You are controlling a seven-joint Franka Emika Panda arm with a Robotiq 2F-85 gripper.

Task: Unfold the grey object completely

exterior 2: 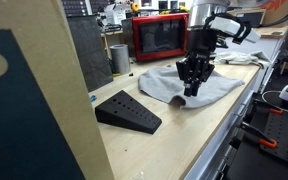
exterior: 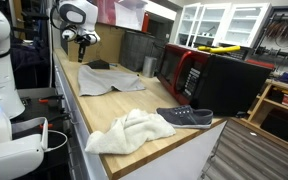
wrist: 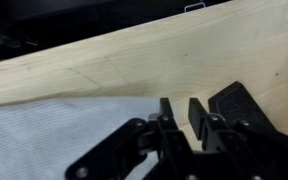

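Note:
The grey object is a thin light-grey cloth lying spread on the wooden counter, with a few folds showing in an exterior view. In the wrist view its edge fills the lower left. My gripper points down at the cloth's near edge, hovering just above it. Seen from the wrist, the gripper has its fingers a narrow gap apart. Bare wood shows between them and nothing is held. In the far exterior view the gripper hangs at the cloth's back end.
A black wedge-shaped block sits on the counter beside the cloth, close to the fingers. A white fluffy towel and a dark shoe lie at the other end. A red microwave and a metal cup stand behind.

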